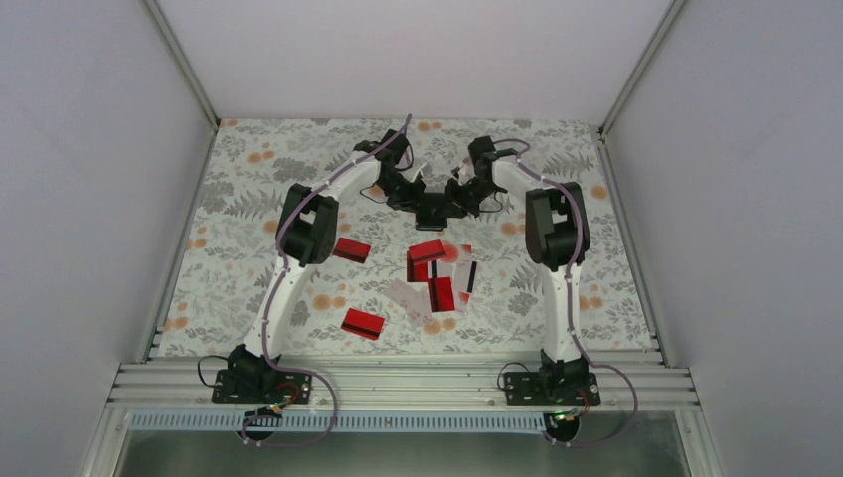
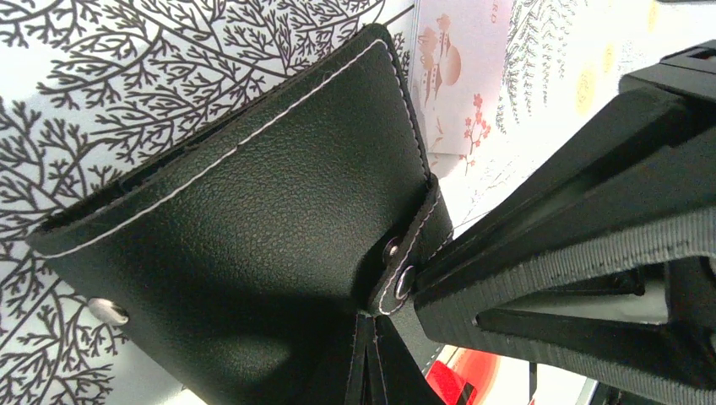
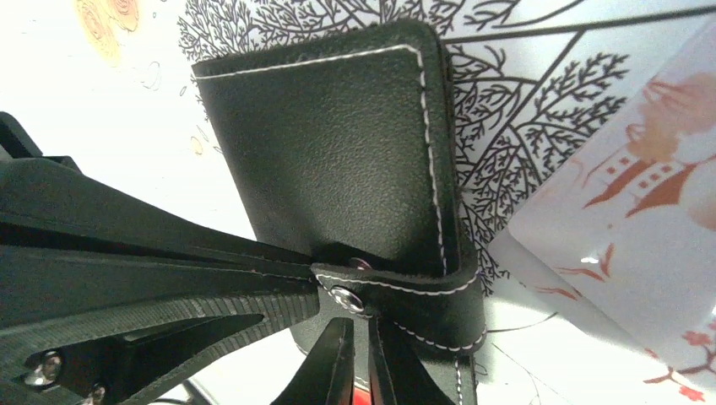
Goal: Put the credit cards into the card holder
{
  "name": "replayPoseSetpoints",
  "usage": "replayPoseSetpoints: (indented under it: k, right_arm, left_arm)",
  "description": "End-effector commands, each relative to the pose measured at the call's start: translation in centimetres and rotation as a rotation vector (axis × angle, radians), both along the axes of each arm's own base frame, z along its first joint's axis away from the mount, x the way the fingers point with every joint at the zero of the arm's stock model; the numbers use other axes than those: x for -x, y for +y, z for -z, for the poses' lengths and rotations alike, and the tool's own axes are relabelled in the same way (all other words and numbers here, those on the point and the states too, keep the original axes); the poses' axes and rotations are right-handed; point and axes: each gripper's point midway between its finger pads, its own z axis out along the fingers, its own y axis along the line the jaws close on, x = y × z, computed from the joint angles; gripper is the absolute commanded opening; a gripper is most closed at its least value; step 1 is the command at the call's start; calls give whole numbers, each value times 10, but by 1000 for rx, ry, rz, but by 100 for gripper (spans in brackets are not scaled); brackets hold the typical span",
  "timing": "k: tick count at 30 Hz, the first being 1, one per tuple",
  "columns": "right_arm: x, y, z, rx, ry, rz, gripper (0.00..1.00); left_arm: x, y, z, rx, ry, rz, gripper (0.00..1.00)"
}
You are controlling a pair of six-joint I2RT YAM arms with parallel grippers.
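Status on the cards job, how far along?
Done: nothing. The credit cards lie loose on the table, none visible in the card holder. In hand: left fingers pinch the folded holder, right fingers still closing at its strap. Left: open it, load every card.

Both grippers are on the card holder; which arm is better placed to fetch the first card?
Right, probably: most credit cards lie nearer its base, and the left gripper, shut on the card holder, could hold it alone.

Loose credit cards (image 1: 427, 250) on floral table (image 1: 249, 189)
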Motion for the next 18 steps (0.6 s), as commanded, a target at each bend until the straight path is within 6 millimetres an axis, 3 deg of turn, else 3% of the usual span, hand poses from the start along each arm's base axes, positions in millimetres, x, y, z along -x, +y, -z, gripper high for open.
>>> replayPoseSetpoints:
  k: [1, 7, 18]
  right_arm:
    - [17, -14, 79, 101, 164, 35, 6]
    - [21, -18, 101, 135, 280, 85, 4]
    - [19, -7, 115, 102, 442, 198, 4]
  left_arm:
    - [7, 7, 72, -132, 11, 23, 2]
    - [8, 8, 75, -159, -9, 36, 2]
    - [3, 6, 71, -186, -60, 59, 2]
